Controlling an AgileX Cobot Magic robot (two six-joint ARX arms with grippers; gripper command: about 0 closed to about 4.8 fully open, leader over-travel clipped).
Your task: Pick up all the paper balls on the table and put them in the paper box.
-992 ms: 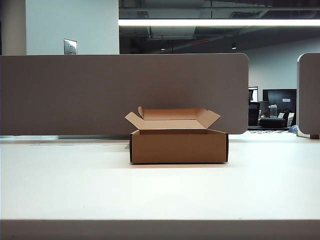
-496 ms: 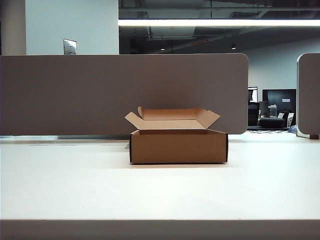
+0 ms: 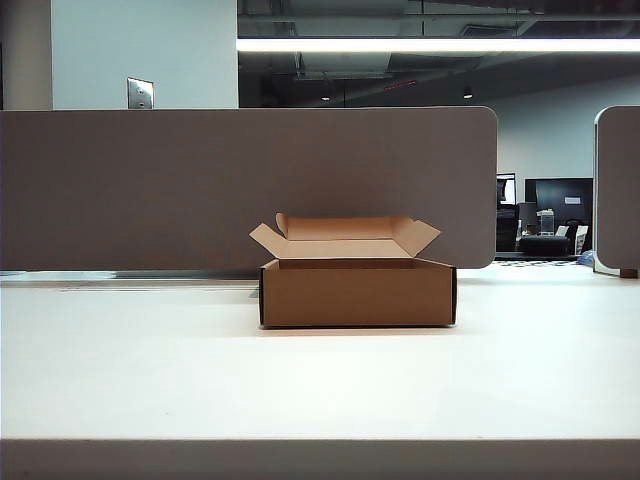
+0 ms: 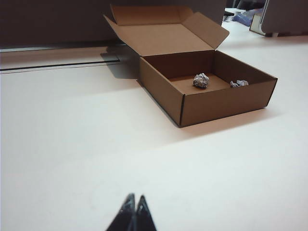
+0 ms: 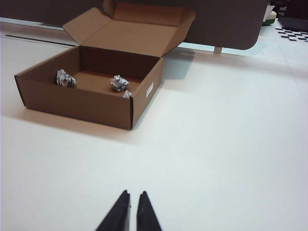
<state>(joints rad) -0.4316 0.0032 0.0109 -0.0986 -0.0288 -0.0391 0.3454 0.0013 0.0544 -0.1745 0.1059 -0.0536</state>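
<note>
The brown paper box [image 3: 357, 293] stands on the off-white table [image 3: 320, 385], its flaps open. No arm shows in the exterior view. In the left wrist view two paper balls [image 4: 201, 80] [image 4: 239, 83] lie inside the paper box [image 4: 221, 103]. My left gripper [image 4: 135, 198] hangs shut and empty over bare table, well short of the box. In the right wrist view the paper box [image 5: 72, 103] holds three paper balls [image 5: 65, 78] [image 5: 119, 83] [image 5: 127, 94]. My right gripper [image 5: 134, 193] is shut but for a thin slit, empty, also back from the box.
A grey-brown partition panel [image 3: 250, 185] runs behind the box, and a second panel [image 3: 618, 185] stands at the far right. The table's front edge [image 3: 320, 440] crosses the foreground of the exterior view.
</note>
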